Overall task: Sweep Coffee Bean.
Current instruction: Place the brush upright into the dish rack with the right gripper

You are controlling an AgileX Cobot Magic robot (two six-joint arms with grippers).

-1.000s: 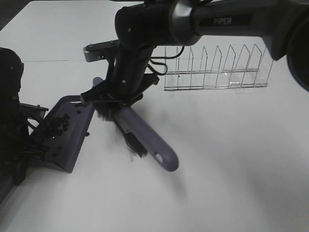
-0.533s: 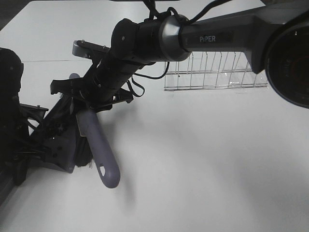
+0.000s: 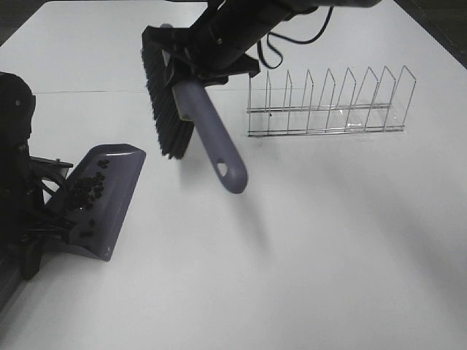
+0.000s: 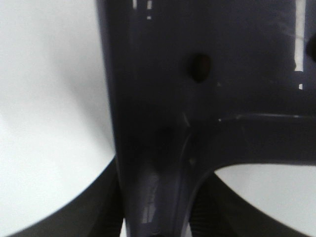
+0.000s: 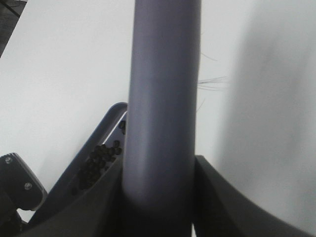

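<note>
The coffee beans (image 3: 89,188) lie in a dark cluster inside the dustpan (image 3: 117,208), toward its deep end, with a few strays lower in the pan. The dustpan sits tilted near the left edge of the table (image 3: 328,255), its lip facing the wide white middle. The left arm (image 3: 14,168), a black mass cut off by the picture's border, holds it from behind.

The left wrist view is mostly filled by the dustpan's (image 4: 197,89) dark, blurred upper side. Dark fingers (image 4: 69,217) press on either side of its stem, so the left jaws are clamped on the dustpan.

The brush (image 3: 166,102) hangs in the air, well apart from the dustpan, with its handle (image 3: 215,149) slanting down to the right. The right arm (image 3: 233,29) comes in from the top and is mostly cut off.

The right wrist view shows that grip: the handle (image 5: 163,98) runs between two dark fingers (image 5: 222,202), the right jaws clamped on it. Beyond lie the dustpan (image 5: 106,123) and the beans (image 5: 98,160).

A wire rack (image 3: 328,102) stands near the brush on its right. The table stretches wide to the front and right.
</note>
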